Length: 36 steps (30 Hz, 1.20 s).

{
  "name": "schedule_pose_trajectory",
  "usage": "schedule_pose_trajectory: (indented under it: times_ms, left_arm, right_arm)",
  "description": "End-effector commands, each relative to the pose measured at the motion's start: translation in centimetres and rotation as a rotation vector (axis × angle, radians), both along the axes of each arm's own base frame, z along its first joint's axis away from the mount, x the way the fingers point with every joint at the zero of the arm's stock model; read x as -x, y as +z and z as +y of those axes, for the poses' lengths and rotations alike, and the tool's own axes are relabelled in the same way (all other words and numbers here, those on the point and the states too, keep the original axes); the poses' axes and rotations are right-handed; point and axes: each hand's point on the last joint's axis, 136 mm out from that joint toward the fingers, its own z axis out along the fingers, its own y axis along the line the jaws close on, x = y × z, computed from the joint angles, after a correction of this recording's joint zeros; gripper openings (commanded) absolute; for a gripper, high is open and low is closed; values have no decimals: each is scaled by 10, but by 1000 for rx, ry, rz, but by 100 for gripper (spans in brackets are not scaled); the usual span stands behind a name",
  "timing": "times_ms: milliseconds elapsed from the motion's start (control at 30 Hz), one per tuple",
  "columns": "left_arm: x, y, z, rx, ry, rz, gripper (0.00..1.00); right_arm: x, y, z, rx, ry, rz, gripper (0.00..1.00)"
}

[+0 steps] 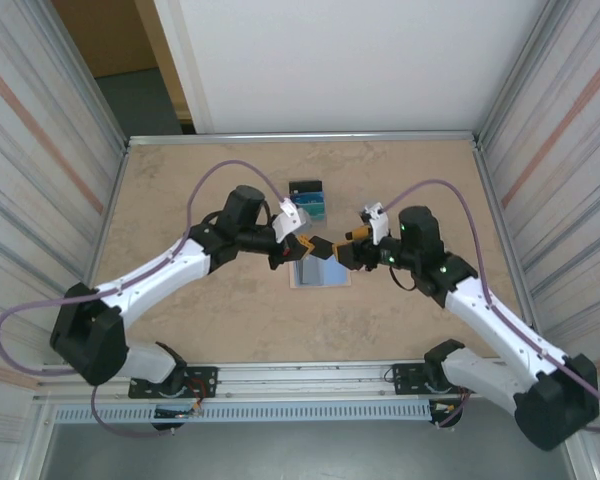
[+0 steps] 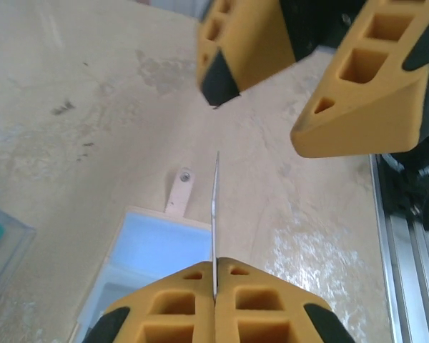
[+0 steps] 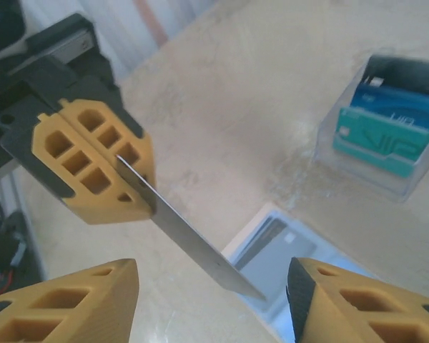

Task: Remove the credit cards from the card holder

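The card showed edge-on from the left wrist, a thin pale line, so its face and colour could not be made out. From the right wrist it was a narrow grey sliver. The left fingers were pressed together on one end of it, holding it clear above the desk. The right fingers stood apart, one on each side of the card's free end, and gripped nothing. From above, both pairs of fingers met over the middle of the desk and hid the ends of the card and the far edge of the holder.

The holder lay open and flat on the desk beneath the card. It was pale blue inside, with its tan tab sticking out from one edge. A darker grey rectangle sat inside it; whether that was a card or a pocket, I could not tell. The fingers cut off part of the holder in both wrist views. Further back, well apart, a clear box held black, blue and teal cards, the teal one marked VIP.
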Motion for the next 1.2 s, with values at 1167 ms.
schedule_pose_trajectory:
  times_ms: [1167]
  left_arm:
    - [-4, 77, 9, 493, 70, 239, 0]
  right_arm:
    - [5, 71, 49, -446, 171, -124, 31]
